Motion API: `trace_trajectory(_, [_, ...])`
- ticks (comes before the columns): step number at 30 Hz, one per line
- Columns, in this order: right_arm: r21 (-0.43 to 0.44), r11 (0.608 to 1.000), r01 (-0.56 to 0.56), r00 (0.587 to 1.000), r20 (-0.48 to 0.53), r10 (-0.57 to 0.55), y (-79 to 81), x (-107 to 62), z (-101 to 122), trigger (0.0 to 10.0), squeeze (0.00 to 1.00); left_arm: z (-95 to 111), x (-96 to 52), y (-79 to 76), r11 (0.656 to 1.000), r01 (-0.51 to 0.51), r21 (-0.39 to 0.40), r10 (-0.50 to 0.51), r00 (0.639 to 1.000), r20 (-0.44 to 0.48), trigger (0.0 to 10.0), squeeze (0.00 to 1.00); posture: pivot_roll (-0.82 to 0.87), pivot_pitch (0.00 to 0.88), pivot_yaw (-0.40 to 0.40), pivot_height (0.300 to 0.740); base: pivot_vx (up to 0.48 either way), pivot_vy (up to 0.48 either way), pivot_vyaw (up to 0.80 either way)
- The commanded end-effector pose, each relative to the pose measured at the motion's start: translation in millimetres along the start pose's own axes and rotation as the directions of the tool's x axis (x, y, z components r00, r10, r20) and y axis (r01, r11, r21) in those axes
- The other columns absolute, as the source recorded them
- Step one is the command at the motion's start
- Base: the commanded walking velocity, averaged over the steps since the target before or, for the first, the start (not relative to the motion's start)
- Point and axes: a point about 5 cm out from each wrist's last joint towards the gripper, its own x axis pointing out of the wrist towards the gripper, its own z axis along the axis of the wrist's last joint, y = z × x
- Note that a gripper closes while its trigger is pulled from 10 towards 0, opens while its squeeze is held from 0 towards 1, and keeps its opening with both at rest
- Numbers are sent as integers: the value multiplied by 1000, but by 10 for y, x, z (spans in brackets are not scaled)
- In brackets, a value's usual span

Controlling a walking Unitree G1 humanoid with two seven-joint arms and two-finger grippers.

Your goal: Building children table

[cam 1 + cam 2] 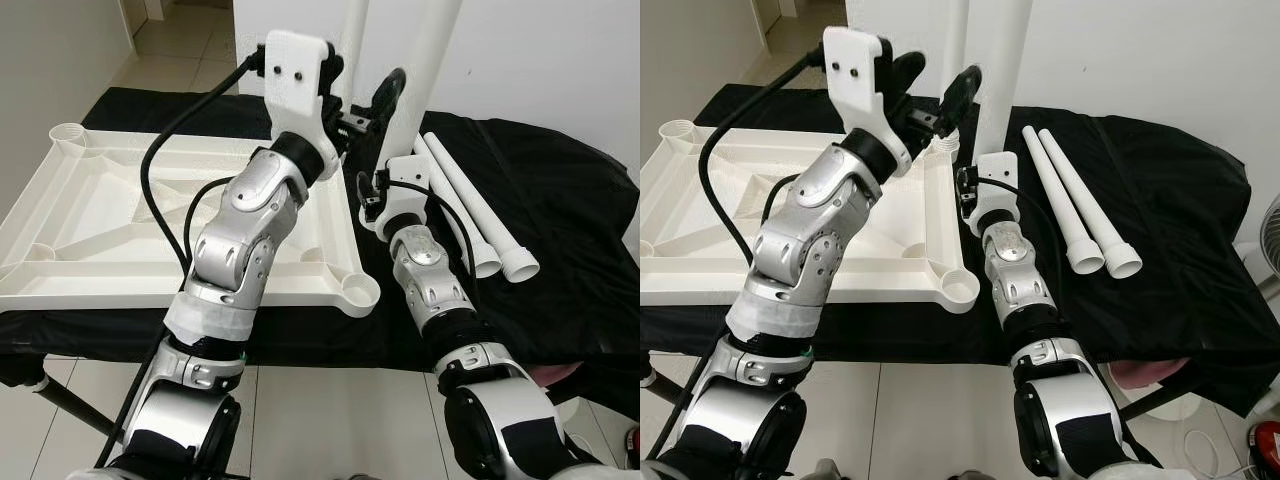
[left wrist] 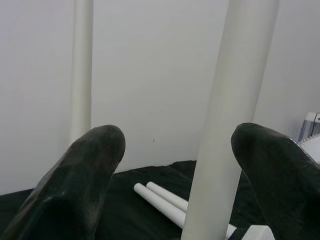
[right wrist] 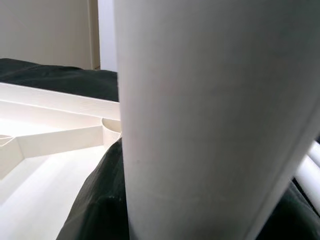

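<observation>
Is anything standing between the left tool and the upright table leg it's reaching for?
Nothing visible does. In the left wrist view the upright leg stands just beyond the tips of the left tool's open fingers, partly hidden behind one of them.

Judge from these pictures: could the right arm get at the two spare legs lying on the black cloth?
Probably not yet. The right gripper is closed on an upright leg. The two spare legs lie uncovered beside that arm, so releasing would leave the way free.

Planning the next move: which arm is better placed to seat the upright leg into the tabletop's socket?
Right. Its claw is shut on the upright leg; the left claw stands open beside it, holding nothing.
</observation>
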Motion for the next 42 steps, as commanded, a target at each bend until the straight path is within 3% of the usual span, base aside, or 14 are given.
trace_trajectory(1, [-3,1000,-13,1000,-12,13,19,-26,-34,10000,0,64,-9,-143,988,157,1,-157,987,39,10000,0,-41,0,-74,740,0,0,0])
trace_trajectory(7, [-18,999,-32,999,-10,32,47,-28,-31,10000,0,96,-15,-190,981,193,-19,-192,979,62,10000,0,-37,0,-76,740,0,0,0])
trace_trajectory(8, [-55,997,-63,998,17,64,83,-30,5,10000,0,83,9,-185,982,188,-1,-188,981,47,10000,0,-34,0,-77,740,0,0,0])
trace_trajectory(17, [-110,988,-112,993,32,116,132,-53,18,10000,0,126,79,-175,980,197,28,-198,979,54,10000,0,-36,0,-71,740,0,0,0])
trace_trajectory(22, [-152,971,-182,975,103,199,227,-87,109,10000,0,134,147,-140,983,173,52,-176,983,43,10000,0,-40,0,-66,740,0,0,0])
trace_trajectory(37, [-125,959,-256,940,200,277,278,-148,223,10000,0,162,179,-2,988,131,77,-134,990,41,10000,0,-33,0,-63,740,0,0,0])
trace_trajectory(42, [-108,973,-202,965,149,217,221,-100,173,10000,0,176,172,-37,982,172,75,-175,984,44,10000,0,-31,0,-64,740,0,0,0])
